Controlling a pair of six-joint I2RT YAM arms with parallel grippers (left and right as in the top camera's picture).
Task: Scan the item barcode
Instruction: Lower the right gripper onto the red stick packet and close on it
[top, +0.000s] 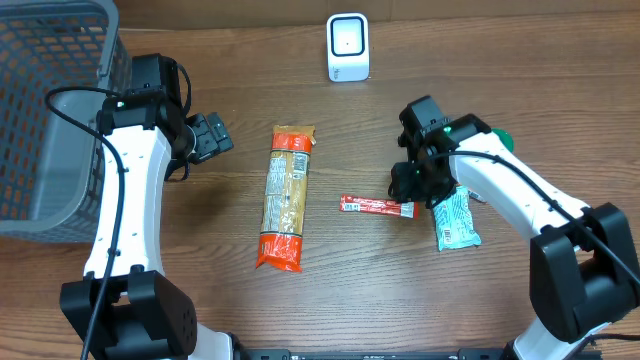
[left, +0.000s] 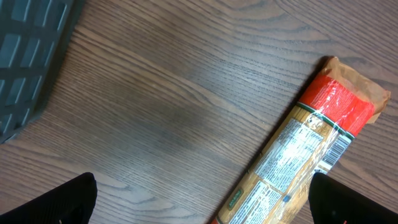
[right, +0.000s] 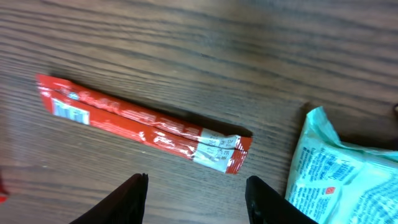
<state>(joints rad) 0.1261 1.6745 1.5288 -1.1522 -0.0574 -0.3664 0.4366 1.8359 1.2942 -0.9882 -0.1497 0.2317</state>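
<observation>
A slim red snack packet (top: 377, 206) lies flat mid-table, and the right wrist view shows a small barcode label at the left end of the packet (right: 143, 124). My right gripper (right: 198, 200) hovers open just short of its right end, nothing between the fingers. A long bag of pasta (top: 285, 197) lies to the left; its label side faces up (left: 292, 155). My left gripper (left: 202, 208) is wide open beside the bag's top end, holding nothing. The white scanner (top: 347, 47) stands at the back edge.
A teal snack packet (top: 456, 220) lies right beside my right gripper (top: 412, 185), partly under the arm. A grey plastic basket (top: 50, 110) fills the far left corner. Something green (top: 503, 138) peeks out behind the right arm.
</observation>
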